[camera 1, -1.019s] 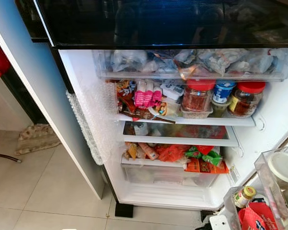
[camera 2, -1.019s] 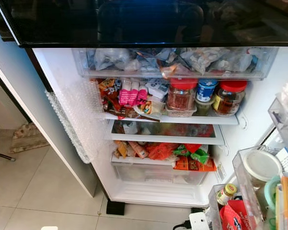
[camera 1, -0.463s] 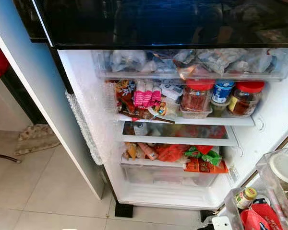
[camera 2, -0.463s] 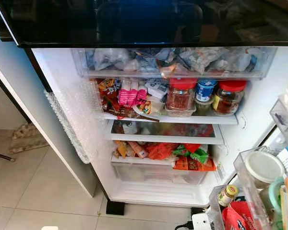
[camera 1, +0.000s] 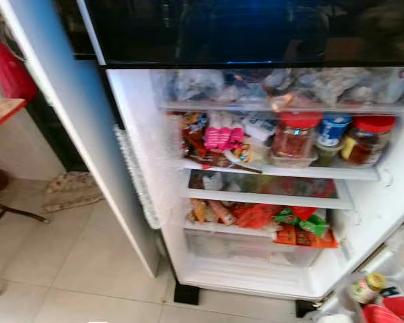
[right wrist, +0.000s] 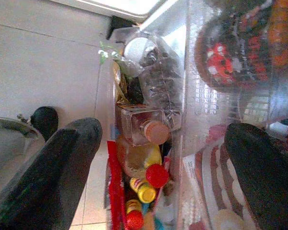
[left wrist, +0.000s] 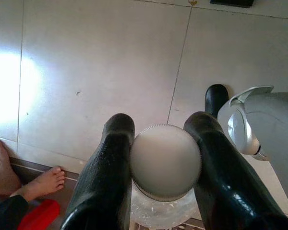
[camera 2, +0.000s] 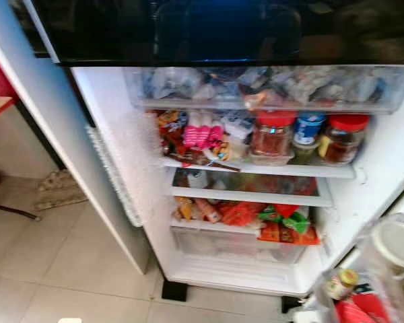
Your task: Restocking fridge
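Note:
My left gripper point(left wrist: 163, 136) is shut on a clear jar with a white ribbed cap point(left wrist: 165, 163), held low over the tiled floor. In the right wrist view my right gripper point(right wrist: 165, 134) is open, its fingers point(right wrist: 72, 148) spread wide in front of the door bin point(right wrist: 182, 96) that holds bottles with red and yellow caps. The fridge point(camera 1: 141, 155) stands open before me. Its middle shelf point(camera 1: 283, 172) carries two red-lidded jars point(camera 1: 293, 134), a blue-lidded tub point(camera 1: 333, 128) and pink packets point(camera 1: 222, 134). Snack packets point(camera 1: 256, 215) lie on the shelf below.
A top drawer point(camera 1: 289, 87) is packed with bags, and a clear crisper point(camera 1: 249, 245) sits at the bottom. The door bins point(camera 2: 390, 249) stick out at lower right. A person's bare feet point(left wrist: 45, 179) stand near my left gripper. A mat point(camera 1: 71, 190) and table edge point(camera 1: 0, 111) lie left.
The whole picture has slid to the right and blurred, so the camera has turned left. The fridge contents have not moved.

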